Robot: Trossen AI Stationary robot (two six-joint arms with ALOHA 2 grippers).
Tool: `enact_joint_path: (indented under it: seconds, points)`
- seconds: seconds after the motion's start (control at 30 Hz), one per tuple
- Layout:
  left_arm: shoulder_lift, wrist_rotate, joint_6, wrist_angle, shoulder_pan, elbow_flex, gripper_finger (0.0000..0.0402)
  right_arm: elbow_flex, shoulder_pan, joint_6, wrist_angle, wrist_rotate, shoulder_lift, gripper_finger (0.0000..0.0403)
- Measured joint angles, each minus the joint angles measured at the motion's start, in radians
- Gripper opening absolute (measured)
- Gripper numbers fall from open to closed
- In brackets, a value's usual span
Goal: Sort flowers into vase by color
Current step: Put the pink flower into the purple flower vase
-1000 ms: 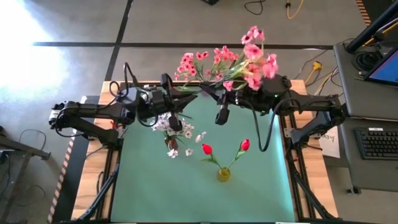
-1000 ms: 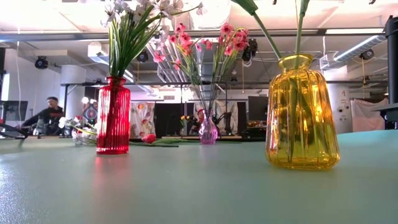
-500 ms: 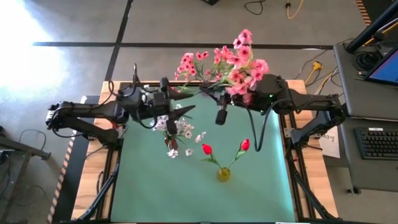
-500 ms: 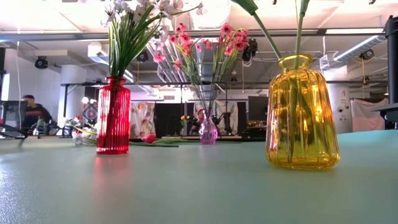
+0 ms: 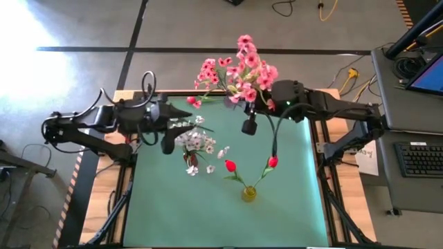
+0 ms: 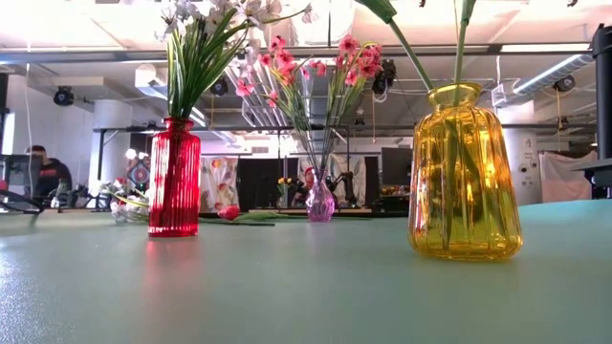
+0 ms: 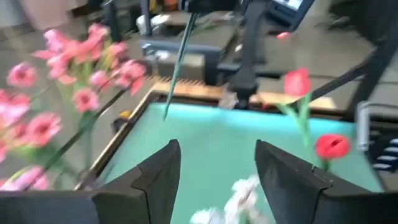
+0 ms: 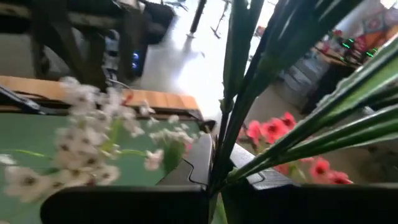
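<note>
Leftward along the table's far edge, the right gripper point(image 5: 250, 104) has swung its clenched pink spray point(image 5: 248, 66); the left gripper point(image 7: 216, 163), fingers spread and empty, has retreated toward the left edge.

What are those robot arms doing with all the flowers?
They are sorting fake flowers into vases by color. The right gripper holds a spray of pink flowers by its stems near the far edge of the table, by the pink flowers already in the small purple vase. The left gripper is open and empty. White flowers stand in the red vase, red buds in the yellow vase.
</note>
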Motion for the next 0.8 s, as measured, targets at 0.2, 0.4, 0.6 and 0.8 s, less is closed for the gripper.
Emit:
enact_joint_path:
  seconds: [0.2, 0.4, 0.6, 0.8]
  points:
    - [-0.071, -0.277, -0.092, -0.133, -0.094, -0.006, 0.0193, -0.004, -0.103, -0.006, -0.001, -0.07, 0.0, 0.0013]
    - [-0.108, -0.29, -0.176, -0.171, -0.136, -0.065, 0.0193, -0.078, -0.188, 0.014, 0.07, -0.242, 0.0, 0.0013]
    - [-0.115, -0.29, -0.215, -0.21, -0.154, -0.073, 0.0193, -0.19, -0.214, -0.02, 0.202, -0.245, 0.0, 0.0013]
    - [-0.121, -0.29, -0.218, -0.236, -0.156, -0.073, 0.0193, -0.284, -0.232, -0.05, 0.312, -0.253, 0.0, 0.0013]
